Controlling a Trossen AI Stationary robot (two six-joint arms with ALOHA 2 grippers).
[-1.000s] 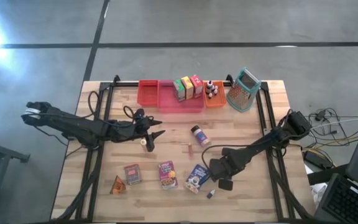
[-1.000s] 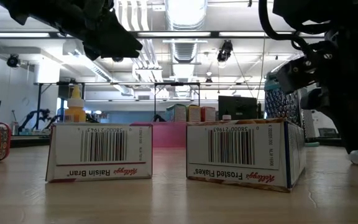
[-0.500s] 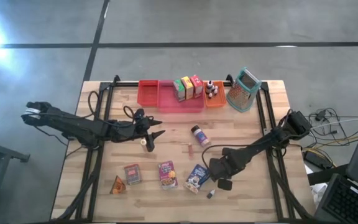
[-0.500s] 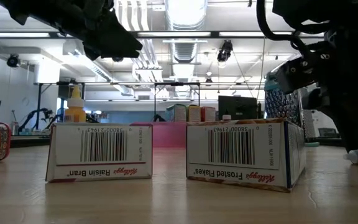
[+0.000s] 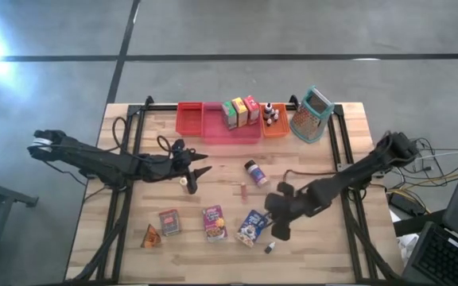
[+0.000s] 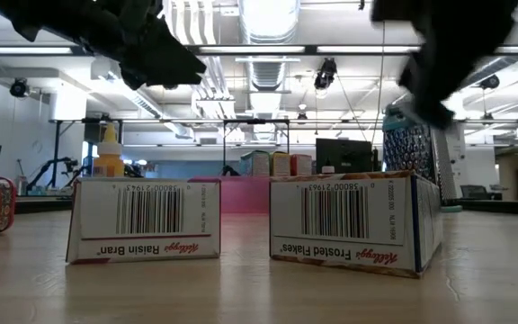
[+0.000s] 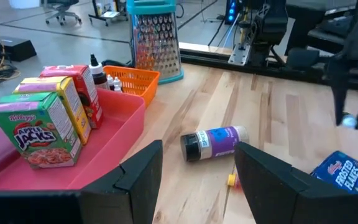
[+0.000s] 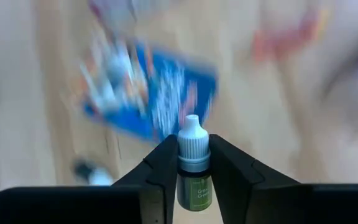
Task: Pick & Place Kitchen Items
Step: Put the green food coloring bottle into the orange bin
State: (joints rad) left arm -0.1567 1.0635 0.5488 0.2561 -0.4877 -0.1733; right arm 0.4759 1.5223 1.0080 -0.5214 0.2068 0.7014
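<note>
R gripper [image 8: 193, 163] is clamping a small white-capped bottle [image 8: 193, 163] upright btwn its fingers, lifted above the blue box [image 5: 252, 226] at table front. Keep grip firm, bottle vertical — the orange bin [image 5: 273, 127] w/ other bottles looks the likely drop. L gripper [image 7: 194, 180] is hanging part-open, empty, near the jar [image 7: 213, 142].

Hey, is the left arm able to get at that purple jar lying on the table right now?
Probably yes. The left gripper is open and empty, and the purple jar lies on its side just ahead of it with bare table between.
</note>
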